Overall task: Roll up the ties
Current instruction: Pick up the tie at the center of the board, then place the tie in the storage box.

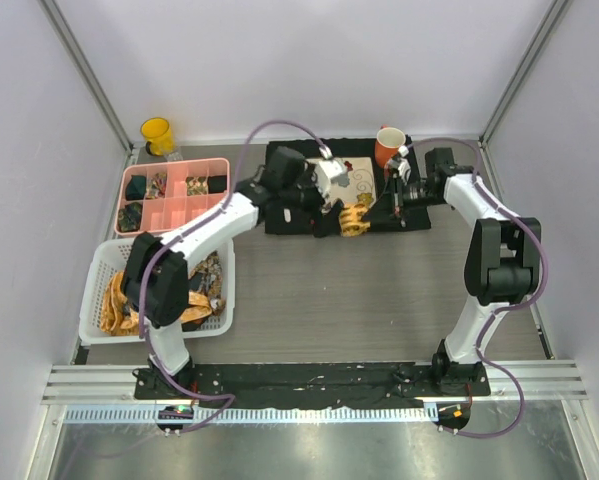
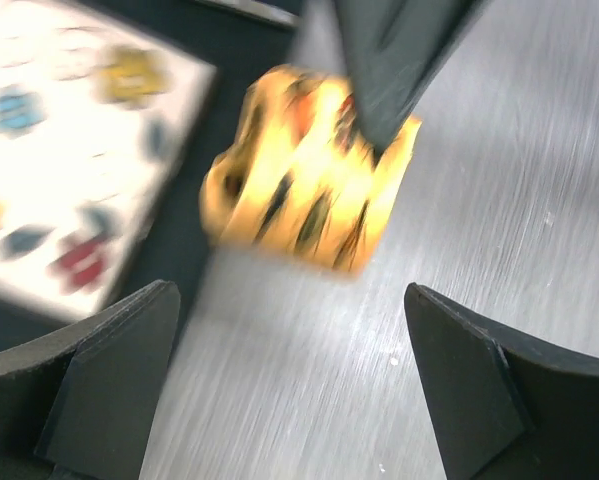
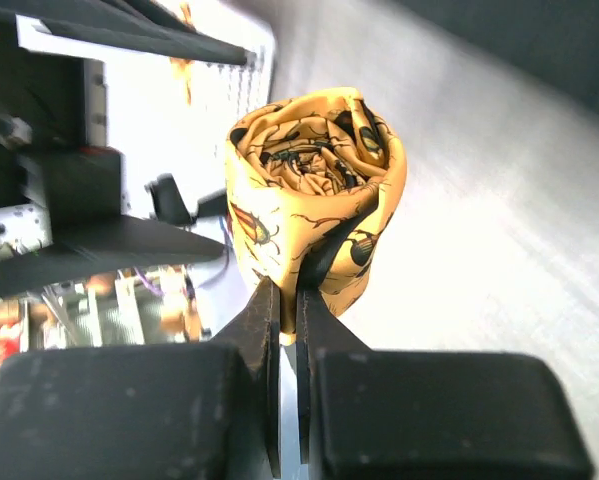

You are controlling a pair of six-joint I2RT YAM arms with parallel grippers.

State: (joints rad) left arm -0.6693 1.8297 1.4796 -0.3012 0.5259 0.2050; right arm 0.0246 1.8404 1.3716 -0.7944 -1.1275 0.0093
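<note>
A mustard-yellow tie with dark beetle prints is rolled into a tight coil (image 3: 314, 180). My right gripper (image 3: 287, 290) is shut on the coil's lower fabric edge and holds it well above the table. In the top view the rolled tie (image 1: 354, 220) appears at the front edge of the black mat (image 1: 289, 160), with my right gripper (image 1: 379, 212) on its right and my left gripper (image 1: 329, 215) on its left. The left wrist view shows the roll (image 2: 309, 190) blurred ahead of my open left gripper (image 2: 289, 300), apart from it. More ties (image 1: 119, 305) lie in the white basket (image 1: 104, 260).
A pink compartment tray (image 1: 174, 195) stands at the back left with a yellow cup (image 1: 157, 133) behind it. An orange mug (image 1: 389, 147) and a white patterned board (image 1: 357, 180) rest on the black mat. The basket stands by the left arm.
</note>
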